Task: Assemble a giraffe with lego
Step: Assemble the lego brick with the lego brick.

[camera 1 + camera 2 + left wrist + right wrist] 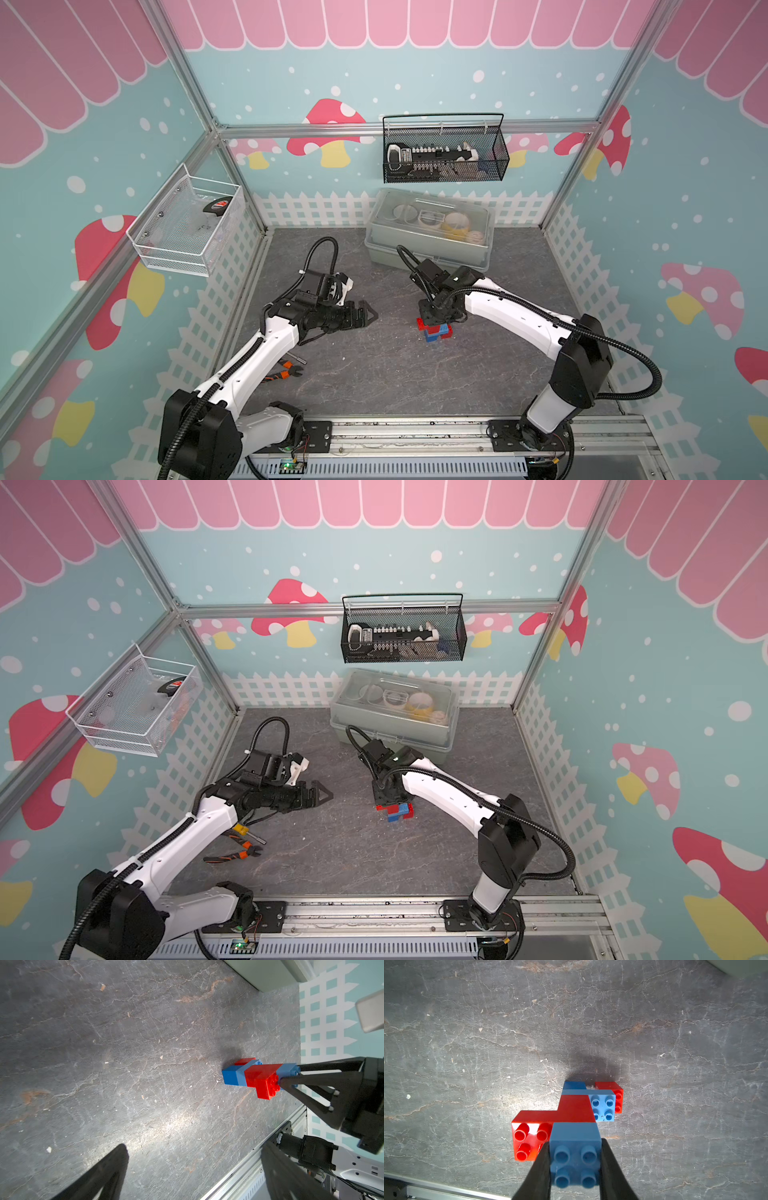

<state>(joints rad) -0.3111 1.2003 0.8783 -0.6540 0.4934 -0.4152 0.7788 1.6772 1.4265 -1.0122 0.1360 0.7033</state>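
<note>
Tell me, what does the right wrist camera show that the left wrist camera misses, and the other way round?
Only the right wrist view: the giraffe seen from above, its stud faces head-on, so four studs can be counted on the top blue brick. Only the left wrist view: the giraffe's stepped side profile, the left tool open and empty, and the fence-patterned wall. Both: the right tool shut on the giraffe's top blue brick, and the grey table under it.
</note>
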